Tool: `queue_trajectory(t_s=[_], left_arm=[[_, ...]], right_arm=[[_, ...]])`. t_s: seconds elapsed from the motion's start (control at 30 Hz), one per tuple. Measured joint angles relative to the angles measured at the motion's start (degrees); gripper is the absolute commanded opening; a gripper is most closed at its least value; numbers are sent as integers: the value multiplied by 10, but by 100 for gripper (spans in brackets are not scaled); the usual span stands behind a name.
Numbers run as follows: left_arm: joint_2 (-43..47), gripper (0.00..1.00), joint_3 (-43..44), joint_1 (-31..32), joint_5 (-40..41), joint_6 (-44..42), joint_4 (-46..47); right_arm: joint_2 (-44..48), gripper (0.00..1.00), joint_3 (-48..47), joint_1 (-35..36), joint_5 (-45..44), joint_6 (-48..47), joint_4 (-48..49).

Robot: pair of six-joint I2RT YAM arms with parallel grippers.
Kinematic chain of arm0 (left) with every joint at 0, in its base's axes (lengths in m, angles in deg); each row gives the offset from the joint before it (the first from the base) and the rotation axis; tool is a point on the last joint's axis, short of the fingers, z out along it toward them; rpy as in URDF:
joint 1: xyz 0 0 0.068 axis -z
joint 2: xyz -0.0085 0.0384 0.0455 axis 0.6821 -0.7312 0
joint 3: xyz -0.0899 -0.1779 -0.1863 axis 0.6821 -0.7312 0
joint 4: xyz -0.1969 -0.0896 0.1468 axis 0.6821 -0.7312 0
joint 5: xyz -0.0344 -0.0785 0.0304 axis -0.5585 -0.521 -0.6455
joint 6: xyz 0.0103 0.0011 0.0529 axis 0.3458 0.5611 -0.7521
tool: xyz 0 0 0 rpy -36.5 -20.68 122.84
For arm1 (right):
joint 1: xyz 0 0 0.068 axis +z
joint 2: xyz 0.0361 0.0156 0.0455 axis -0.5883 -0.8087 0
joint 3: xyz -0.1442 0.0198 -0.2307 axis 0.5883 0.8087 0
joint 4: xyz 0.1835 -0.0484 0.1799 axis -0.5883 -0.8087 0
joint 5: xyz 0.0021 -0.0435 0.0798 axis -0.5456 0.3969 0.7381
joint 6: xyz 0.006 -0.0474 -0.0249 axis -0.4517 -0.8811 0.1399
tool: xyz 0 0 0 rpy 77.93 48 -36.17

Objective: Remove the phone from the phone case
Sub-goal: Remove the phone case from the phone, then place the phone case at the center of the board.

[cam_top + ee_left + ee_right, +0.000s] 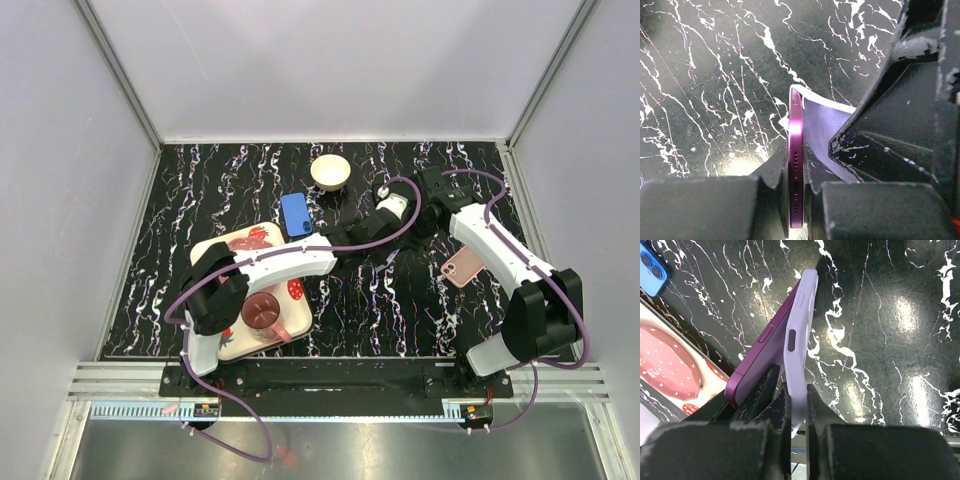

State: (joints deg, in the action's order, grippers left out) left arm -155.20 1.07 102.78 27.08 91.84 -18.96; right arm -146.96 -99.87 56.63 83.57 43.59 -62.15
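The purple phone (762, 347) is held on edge above the black marble table, its near end swung out of the lilac case (801, 335) while the far ends still meet. My left gripper (796, 192) is shut on the phone's (796, 150) bottom end, with the case (821, 125) just to its right. My right gripper (798, 407) is shut on the case's wall. In the top view the left gripper (368, 232) and right gripper (418, 216) meet at the table's middle back, hiding phone and case.
A blue phone (296, 214) lies left of the grippers and also shows in the right wrist view (651, 271). A beige bowl (330, 172) stands behind. A pink phone (463, 265) lies right. A strawberry tray (222, 252) with a brown cup (262, 312) sits front left.
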Motion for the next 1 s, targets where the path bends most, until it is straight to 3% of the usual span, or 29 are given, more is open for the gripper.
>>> queue_trajectory(t_s=[0.27,0.4,0.6,0.83,1.0], left_arm=[[30,0,-14,-11,-12,8,-35],[72,0,-22,-47,-38,38,-72],[143,0,-34,-117,-94,108,-67],[198,0,-122,-195,-186,159,-7],[190,0,-166,-214,-271,170,2]], right_arm=[[-1,0,1,7,-14,-19,-20],[-1,0,5,8,-37,-31,-24],[-1,0,21,8,-76,-39,-25],[13,0,22,3,-139,-41,-24],[37,0,11,-63,-162,-54,-10]])
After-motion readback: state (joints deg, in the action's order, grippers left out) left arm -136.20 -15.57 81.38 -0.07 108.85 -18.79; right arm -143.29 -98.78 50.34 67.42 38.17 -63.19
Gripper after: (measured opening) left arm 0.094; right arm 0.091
